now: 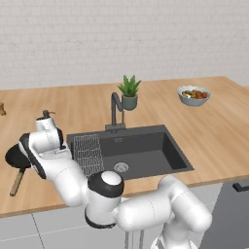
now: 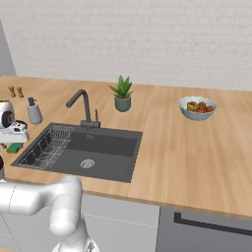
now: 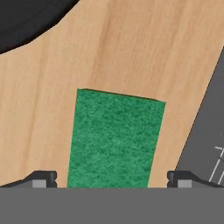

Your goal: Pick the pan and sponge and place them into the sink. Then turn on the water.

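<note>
Black pan left of the sink, flat on the wooden counter, handle toward the counter's front edge. Green sponge just left of the sink's rim, on the counter. Gripper low over the sponge, fingers spread wide, one each side; touching or not, hard to tell. Wire rack in the sink's left part. Faucet behind the sink.

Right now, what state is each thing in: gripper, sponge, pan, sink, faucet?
gripper: open, fingertips either side of the sponge
sponge: flat on the counter, green side up, not lifted
pan: on the counter left of the sink, partly behind the arm
sink: empty apart from its rack
faucet: off, no stream
</note>
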{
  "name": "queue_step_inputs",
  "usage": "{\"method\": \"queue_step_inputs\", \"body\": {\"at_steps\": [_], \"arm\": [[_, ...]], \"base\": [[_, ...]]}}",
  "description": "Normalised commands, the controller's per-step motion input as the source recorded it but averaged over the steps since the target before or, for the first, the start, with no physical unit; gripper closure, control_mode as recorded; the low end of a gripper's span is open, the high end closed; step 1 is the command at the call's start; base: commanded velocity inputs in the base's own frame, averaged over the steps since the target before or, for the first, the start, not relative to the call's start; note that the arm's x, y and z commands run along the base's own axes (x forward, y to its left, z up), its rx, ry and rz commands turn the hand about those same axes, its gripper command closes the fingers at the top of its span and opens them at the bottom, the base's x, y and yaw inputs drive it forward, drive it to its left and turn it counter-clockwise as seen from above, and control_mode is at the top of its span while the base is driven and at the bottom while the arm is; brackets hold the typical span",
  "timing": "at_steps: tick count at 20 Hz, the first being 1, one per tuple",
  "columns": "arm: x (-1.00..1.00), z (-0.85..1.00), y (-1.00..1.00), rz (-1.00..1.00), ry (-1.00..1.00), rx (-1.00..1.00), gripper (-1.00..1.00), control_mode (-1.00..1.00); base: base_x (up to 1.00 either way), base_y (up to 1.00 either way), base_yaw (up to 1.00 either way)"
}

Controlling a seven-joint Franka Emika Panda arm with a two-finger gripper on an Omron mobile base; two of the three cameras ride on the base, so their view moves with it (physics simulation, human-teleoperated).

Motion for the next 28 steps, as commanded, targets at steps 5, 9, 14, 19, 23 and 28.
{"method": "queue_step_inputs", "body": {"at_steps": [5,9,14,19,23,28], "arm": [[0.05,-0.36,0.00,0.00,0.02,0.00,-1.00,-1.00],[0.04,-0.36,0.00,0.00,0.03,0.00,-1.00,-1.00],[0.05,-0.37,0.08,0.00,0.08,-0.01,1.00,-1.00],[0.02,-0.07,0.00,0.00,0.03,0.00,1.00,-1.00],[-0.52,0.06,-0.17,0.04,-0.03,0.00,1.00,-1.00],[-0.93,0.39,-0.83,0.05,-0.14,0.07,1.00,-1.00]], "base": [[0.00,0.00,0.00],[0.00,0.00,0.00],[0.00,0.00,0.00],[0.00,0.00,0.00],[0.00,0.00,0.00],[0.00,0.00,0.00]]}}
